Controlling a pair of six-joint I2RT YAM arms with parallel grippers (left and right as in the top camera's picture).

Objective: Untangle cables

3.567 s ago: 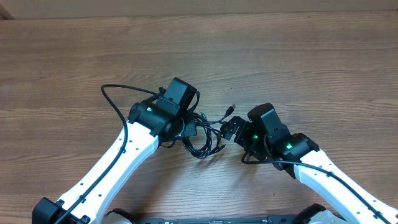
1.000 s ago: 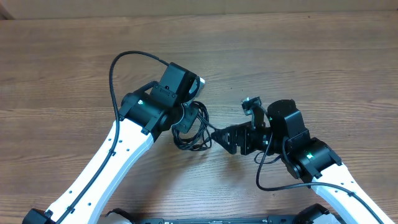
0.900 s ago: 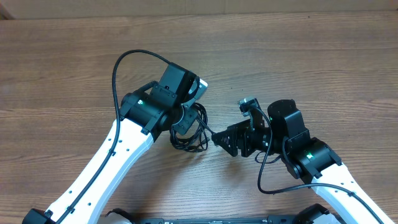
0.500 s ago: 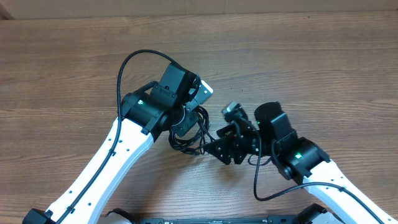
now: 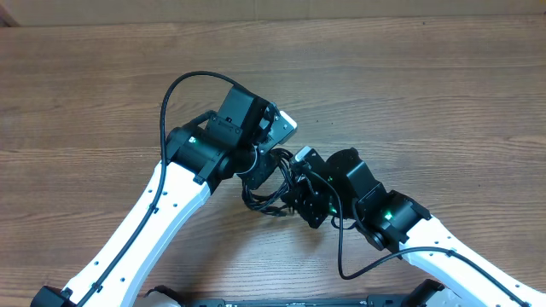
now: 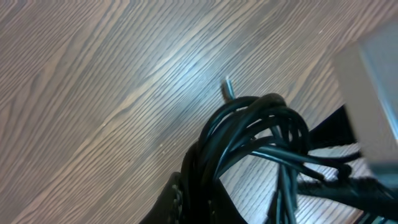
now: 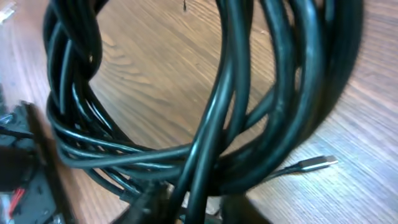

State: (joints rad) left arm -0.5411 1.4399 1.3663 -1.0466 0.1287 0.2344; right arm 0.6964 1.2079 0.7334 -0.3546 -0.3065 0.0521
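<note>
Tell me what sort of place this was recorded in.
Probably a robotics lab or test bench, though little beyond the tabletop shows. The signs are a wood-grain table, a white-and-black left arm and right arm meeting over it, and a tangle of thin black cables between them.

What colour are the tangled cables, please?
Glossy black throughout; the cables show best in the right wrist view.

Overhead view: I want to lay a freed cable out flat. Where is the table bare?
Bare: the far strip of the table; left of the left arm; right of the right arm. Crowded: mid-table, where both arms meet over the cables.
</note>
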